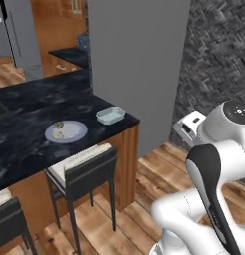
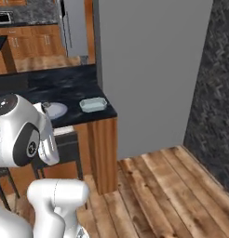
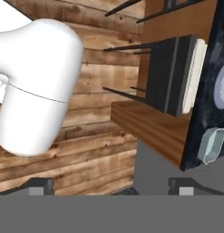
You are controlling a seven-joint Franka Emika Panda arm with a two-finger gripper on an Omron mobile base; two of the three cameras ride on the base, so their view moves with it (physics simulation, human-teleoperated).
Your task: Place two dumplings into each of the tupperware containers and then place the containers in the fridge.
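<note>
Item: dumplings (image 1: 58, 129), two that I count, on a round plate (image 1: 74, 133) on the dark counter (image 1: 25, 119). One tupperware container (image 1: 110, 115) near the counter's end, empty. Gripper (image 3: 111, 187) spread wide, holding nothing, well apart. Step: approach; I judge I must drive closer first.

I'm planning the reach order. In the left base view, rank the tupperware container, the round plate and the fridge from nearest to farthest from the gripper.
Measured from the open gripper, at that view's right:
1. tupperware container, on the counter's end corner.
2. round plate, further left on the counter.
3. fridge, far back, upper left.
</note>
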